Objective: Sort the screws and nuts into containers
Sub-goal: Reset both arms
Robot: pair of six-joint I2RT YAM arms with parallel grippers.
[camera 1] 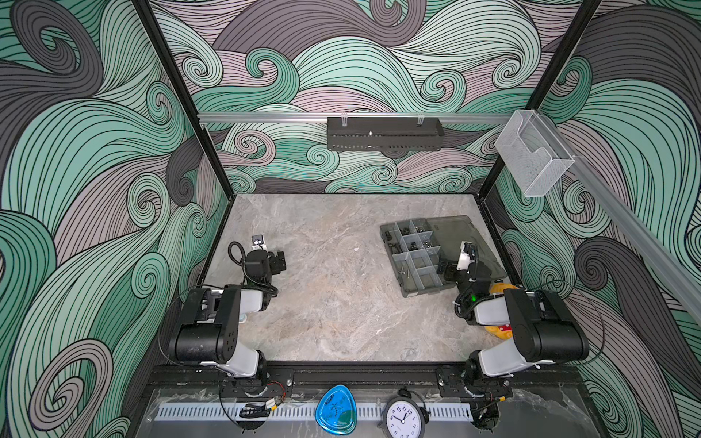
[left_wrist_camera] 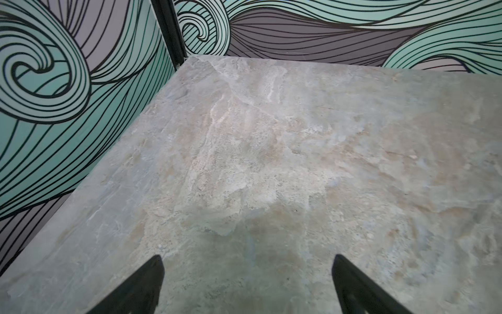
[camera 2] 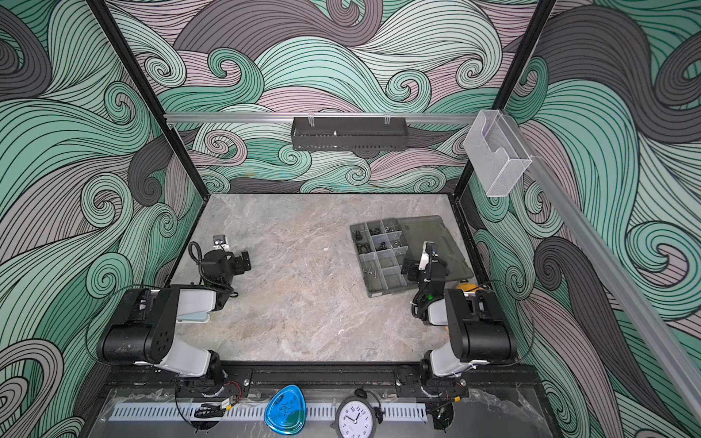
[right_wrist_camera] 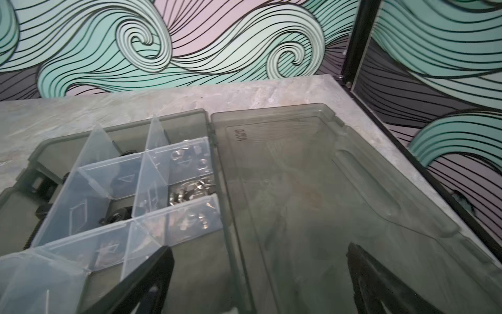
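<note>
Smoky translucent containers point(right_wrist_camera: 179, 117), shiny silver nuts point(right_wrist_camera: 187, 190)

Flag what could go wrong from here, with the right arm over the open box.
1. The right jaws stand wide open with one finger beside a thin divider; lowering could strike it and shove the box.
2. The silver nuts lie heaped; a wide grab may take several or flick one over a divider.
3. The screws lie flat and thin, so they may slip out.
</note>
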